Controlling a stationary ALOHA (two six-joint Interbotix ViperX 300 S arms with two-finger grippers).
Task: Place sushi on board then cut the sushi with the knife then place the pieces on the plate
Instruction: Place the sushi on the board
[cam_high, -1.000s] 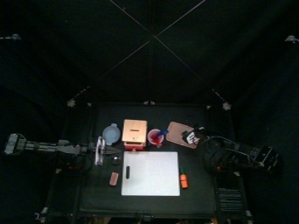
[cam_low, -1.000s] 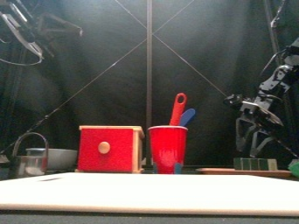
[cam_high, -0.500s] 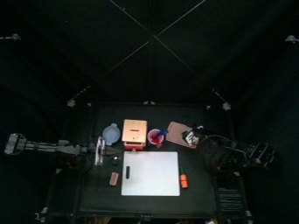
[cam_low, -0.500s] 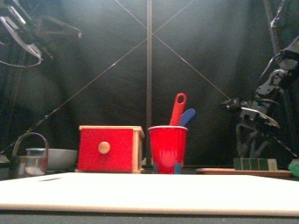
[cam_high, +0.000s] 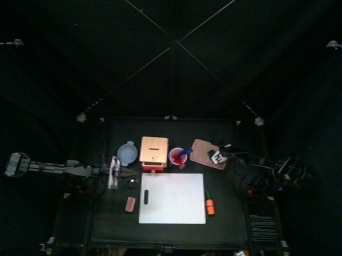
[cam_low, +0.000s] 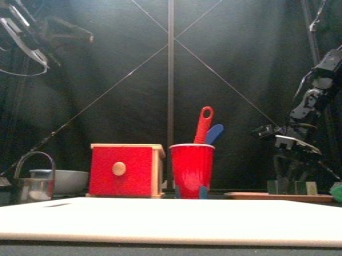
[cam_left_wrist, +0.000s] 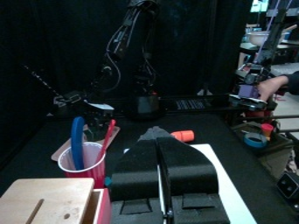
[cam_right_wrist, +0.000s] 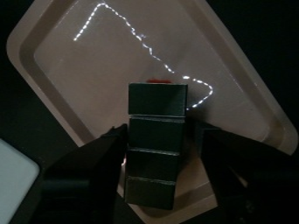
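Lowered since the earlier frame, the right gripper (cam_right_wrist: 160, 131) stands with jaws spread astride the sushi roll (cam_right_wrist: 158, 157), narrow clearance each side, the roll lying on the pink tray (cam_right_wrist: 70, 52) near its rim.

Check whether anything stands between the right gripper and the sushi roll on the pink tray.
Nothing visible does. The right gripper hangs open directly over the sushi roll on the pink tray, one jaw to each side of it, with nothing else between them.
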